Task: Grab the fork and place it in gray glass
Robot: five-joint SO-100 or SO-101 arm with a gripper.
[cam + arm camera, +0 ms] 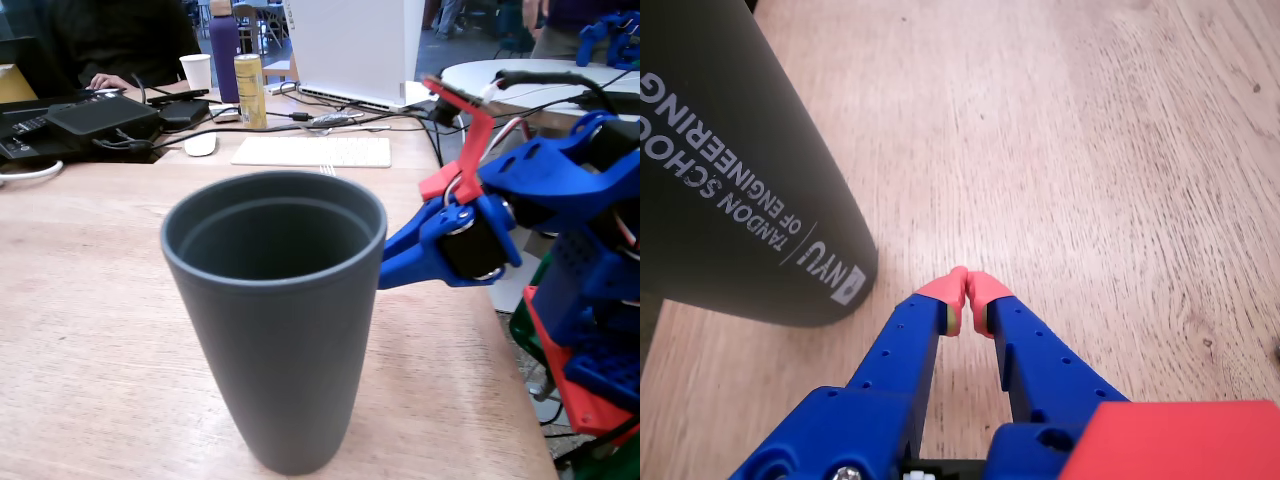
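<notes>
The gray glass [275,330] stands upright on the wooden table, close to the fixed camera. Its inside looks empty as far as the view reaches. In the wrist view it [730,170] fills the upper left and bears white NYU lettering. My gripper [967,285] is blue with red tips. It is shut, with the tips touching and nothing between them, over bare wood just right of the glass's base. In the fixed view the gripper [390,265] reaches in from the right, and its tips are partly hidden behind the glass. Only the fork's white tines are visible, just past the glass's far rim in the fixed view.
At the back of the table are a white keyboard [312,151], a gold can [250,90], a white paper cup [197,71], a purple bottle [224,55], a white mouse [200,145], black devices [100,118] and cables. The table's edge [520,400] runs along the right.
</notes>
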